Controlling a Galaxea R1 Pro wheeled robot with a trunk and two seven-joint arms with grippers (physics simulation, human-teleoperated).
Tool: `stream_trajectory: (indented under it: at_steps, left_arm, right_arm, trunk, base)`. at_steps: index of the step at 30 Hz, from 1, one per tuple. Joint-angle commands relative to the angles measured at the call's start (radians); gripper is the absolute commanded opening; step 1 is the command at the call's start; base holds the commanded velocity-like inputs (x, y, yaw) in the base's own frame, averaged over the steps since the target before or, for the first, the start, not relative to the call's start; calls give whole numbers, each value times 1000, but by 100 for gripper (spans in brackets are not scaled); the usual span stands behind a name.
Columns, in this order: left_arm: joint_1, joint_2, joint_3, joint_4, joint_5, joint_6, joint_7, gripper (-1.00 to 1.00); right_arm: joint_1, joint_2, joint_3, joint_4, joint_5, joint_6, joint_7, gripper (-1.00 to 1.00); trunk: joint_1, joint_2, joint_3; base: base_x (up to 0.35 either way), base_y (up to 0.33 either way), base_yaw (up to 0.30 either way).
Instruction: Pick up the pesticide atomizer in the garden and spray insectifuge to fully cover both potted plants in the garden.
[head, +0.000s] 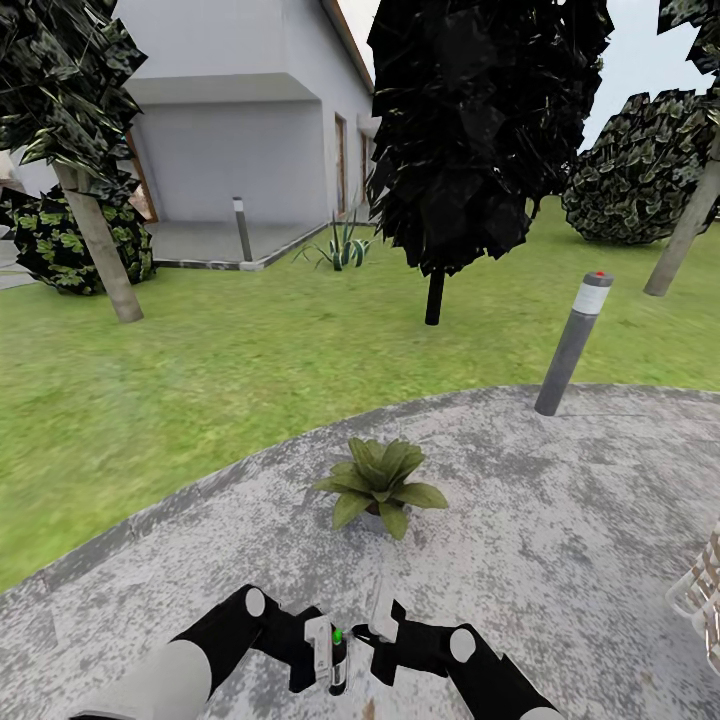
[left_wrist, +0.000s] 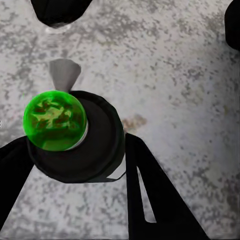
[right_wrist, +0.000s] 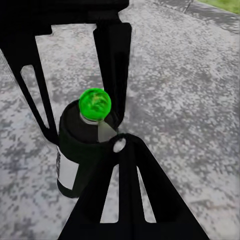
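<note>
Held upright above the patio (head: 560, 560) in the left gripper, the atomizer (head: 338, 662) has its long axis vertical, head up, between the two grippers and on the robot's side of the plant (head: 378, 485). It is a slim dark bottle with a white label on its side; a bright green ball sits at its top, and a pale grey spout juts sideways from under that ball. In the left wrist view the atomizer (left_wrist: 75, 135) is seen from above, a round dark shoulder with the green ball off-centre and the spout pointing away from the camera.

The left gripper (head: 318, 655) has its fingers (left_wrist: 150, 195) either side of the bottle, clamped on it. In the right wrist view the atomizer (right_wrist: 82, 150) shows its label low on the body. The right gripper (head: 385, 632) is beside the atomizer on the other side, its jaws closed, with one finger (right_wrist: 122, 190) in front of the bottle.

The plant is a low rosette of broad green leaves, well beyond the atomizer, near the patio's edge by the lawn (head: 200, 350). A grey bollard (head: 572, 345) stands at that edge, to the plant's right.
</note>
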Motion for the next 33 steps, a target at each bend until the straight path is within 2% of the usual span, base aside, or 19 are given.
stream_trajectory:
  at_steps: [1, 11, 12, 13, 14, 17, 18, 20, 22, 23, 24, 27, 28, 31, 32, 33]
  left_arm:
    - [0, 15, -1, -2, -7, -4, -1, -100]
    - [2, 153, -3, -3, -10, -4, -2, -100]
    - [3, 167, -3, -3, -10, -5, -1, -100]
    - [9, 203, -3, -5, -8, -6, -1, -100]
    - [12, 222, -2, -5, -8, -6, 2, -100]
    - [15, 249, 7, -6, 0, -5, 9, -100]
    - [15, 261, 21, -8, 11, -1, 25, -100]
    - [15, 264, 62, -6, 37, 1, 65, -100]
    - [15, 263, 120, -4, 73, 5, 119, -100]
    - [15, 260, 169, -3, 100, 10, 154, -100]
    - [12, 181, 245, -18, 189, 374, 154, -100]
    - [12, 179, 244, -17, 190, 364, 153, -100]
    - [12, 178, 244, -17, 191, 363, 153, -100]
    - [12, 178, 244, -16, 191, 361, 153, -100]
    - [12, 178, 244, -16, 191, 361, 153, -100]
    - [12, 178, 244, -16, 191, 361, 153, -100]
  right_arm:
    - [0, 0, -1, -1, 10, -5, -1, -100]
    - [0, 0, -2, -1, 10, -5, -1, -100]
    - [0, 0, -2, -1, 10, -5, -1, 100]
    - [0, -2, -3, 0, 10, -5, -1, 100]
    - [0, -2, -3, 2, 11, -5, -1, 100]
    - [0, -6, -7, 8, 11, -6, -6, 100]
    - [0, -16, -10, 16, 10, -7, -10, 100]
    - [1, -46, -11, 45, 8, -8, -40, 100]
    - [1, -83, -13, 111, 1, -9, -136, 100]
    - [1, -103, -20, 174, -11, -10, -244, 100]
    - [24, -135, -3, 439, -485, -16, -806, 100]
    - [24, -136, -1, 406, -483, -16, -800, 100]
    - [24, -136, 0, 394, -470, -16, -799, 100]
    - [24, -136, 0, 382, -354, -16, -795, 100]
    - [24, -136, 0, 381, -303, -16, -791, 100]
    - [24, -136, -1, 380, -273, -16, -790, 100]
  trunk:
    - [0, 0, -1]
    - [0, 0, -1]
    - [0, 0, -1]
    - [0, 0, -1]
    - [0, 0, -1]
    - [0, 0, -1]
    - [0, 0, -1]
    - [0, 0, -1]
    - [0, 0, -1]
    - [0, 0, -1]
    - [0, 0, -1]
    - [0, 0, -1]
    - [0, 0, -1]
    - [0, 0, -1]
    - [0, 0, -1]
    - [0, 0, -1]
  base:
    - [0, 0, 0]
    - [0, 0, 0]
    - [0, 0, 0]
    - [0, 0, 0]
    - [0, 0, 0]
    - [0, 0, 0]
    - [0, 0, 0]
    - [0, 0, 0]
    - [0, 0, 0]
    - [0, 0, 0]
    - [0, 0, 0]
    - [0, 0, 0]
    - [0, 0, 0]
    - [0, 0, 0]
    - [0, 0, 0]
    - [0, 0, 0]
